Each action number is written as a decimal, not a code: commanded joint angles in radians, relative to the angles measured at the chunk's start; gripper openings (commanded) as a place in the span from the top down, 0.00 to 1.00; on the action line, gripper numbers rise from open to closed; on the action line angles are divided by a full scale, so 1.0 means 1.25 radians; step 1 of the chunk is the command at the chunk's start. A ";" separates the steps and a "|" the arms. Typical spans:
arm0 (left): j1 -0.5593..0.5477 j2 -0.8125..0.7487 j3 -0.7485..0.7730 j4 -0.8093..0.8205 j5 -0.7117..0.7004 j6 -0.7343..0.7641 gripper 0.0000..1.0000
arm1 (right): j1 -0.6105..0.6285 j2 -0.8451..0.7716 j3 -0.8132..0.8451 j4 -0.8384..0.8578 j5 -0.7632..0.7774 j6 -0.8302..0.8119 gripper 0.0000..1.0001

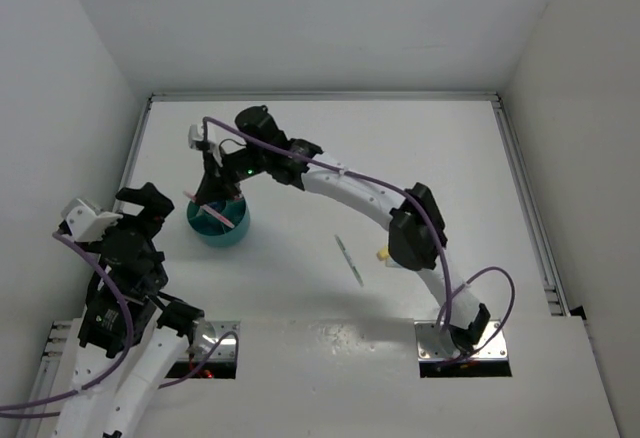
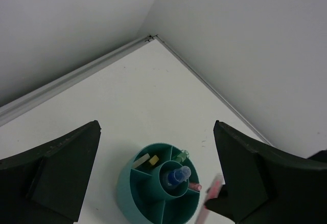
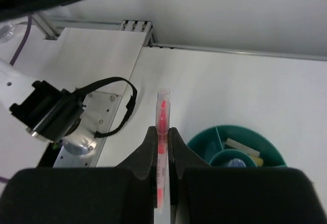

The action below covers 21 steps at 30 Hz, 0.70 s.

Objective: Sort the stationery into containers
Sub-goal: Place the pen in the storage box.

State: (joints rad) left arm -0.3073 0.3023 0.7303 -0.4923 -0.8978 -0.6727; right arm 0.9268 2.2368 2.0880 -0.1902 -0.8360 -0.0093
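My right gripper [image 3: 162,133] is shut on a pink highlighter [image 3: 163,112] with a clear cap, its tip sticking out past the fingertips. In the top view the highlighter [image 1: 209,211] hangs tilted over the round teal container [image 1: 220,228]. The container [image 2: 127,183] holds a blue-capped bottle [image 2: 179,175] in its centre well, yellow eraser bits [image 2: 153,159], a green marker [image 2: 181,155] and a pink marker [image 2: 195,186]. My left gripper [image 2: 157,127] is open and holds nothing, hovering left of the container [image 3: 271,150].
A thin pen [image 1: 349,259] and a small yellowish item [image 1: 382,254] lie on the white table right of the container. The left arm [image 1: 130,258] stands close to the container's left side. Walls close off the table's far and side edges.
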 commanded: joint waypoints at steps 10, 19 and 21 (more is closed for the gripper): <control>0.009 -0.010 -0.001 0.033 -0.006 -0.008 0.02 | 0.016 0.135 0.035 0.345 -0.012 0.100 1.00; 0.009 -0.025 -0.009 0.040 0.002 -0.001 0.02 | 0.023 0.191 0.053 0.370 0.004 0.087 0.96; 0.009 -0.025 -0.009 0.040 0.002 -0.001 0.02 | 0.023 0.191 0.044 0.344 0.004 0.059 0.88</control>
State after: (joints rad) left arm -0.3069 0.2810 0.7197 -0.4793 -0.9047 -0.6827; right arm 0.9463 2.4832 2.1124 0.2058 -0.8181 0.1154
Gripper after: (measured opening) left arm 0.984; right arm 0.102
